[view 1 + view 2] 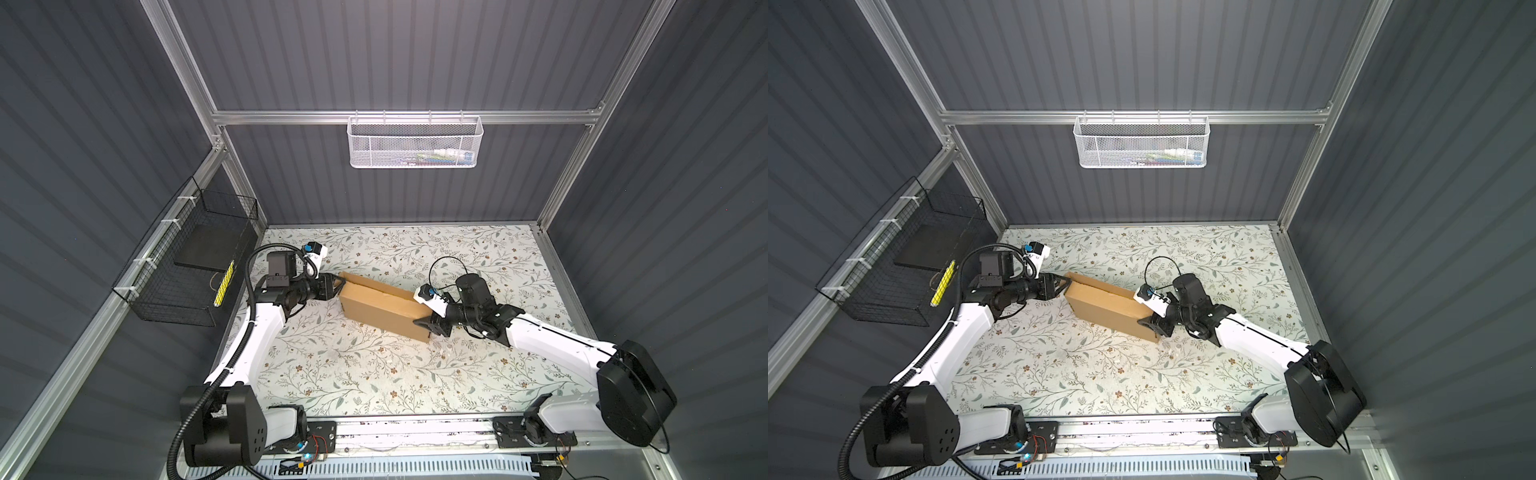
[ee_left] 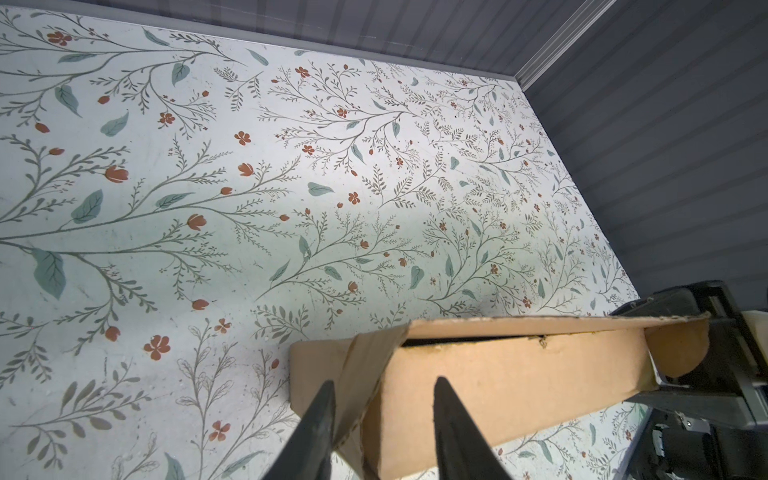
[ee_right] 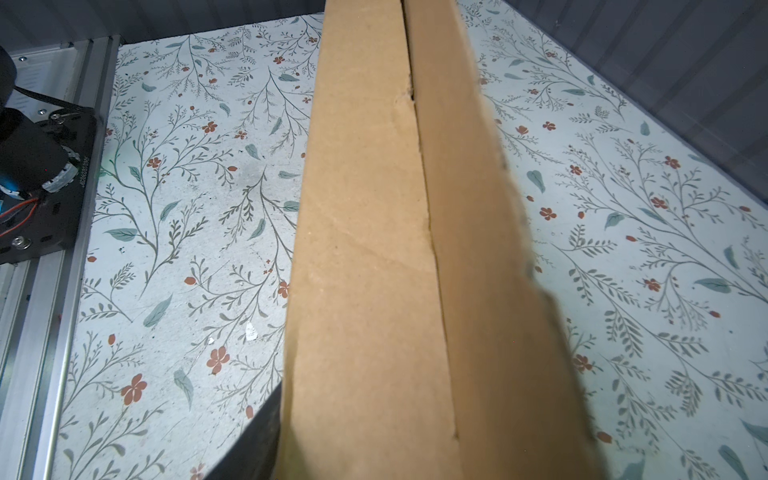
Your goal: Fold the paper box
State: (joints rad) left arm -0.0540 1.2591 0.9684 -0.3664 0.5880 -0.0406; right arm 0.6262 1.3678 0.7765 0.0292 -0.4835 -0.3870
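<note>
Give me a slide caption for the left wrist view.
Left gripper straddles a corner of the paper box, floral tabletop behind.

Right gripper (image 1: 430, 324) fingers partly hidden by the paper box (image 1: 384, 305), box cut off at 2 edges in right wrist view, white basket (image 1: 415, 141) contents blurred.

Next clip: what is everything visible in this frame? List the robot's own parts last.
paper box: one, brown, mid-table, lying slantwise.
table: one, white floral cover, beneath the box.
mesh basket: one, white, hung on the back rail; contents unclear.
wire basket: one, black, on the left wall.
slab: one, black, inside the wire basket.
strip: one, yellow, inside the wire basket.
left gripper: one, black, astride the box's left end; grip unclear.
right gripper: one, black, clamped on the box's right end.
</note>
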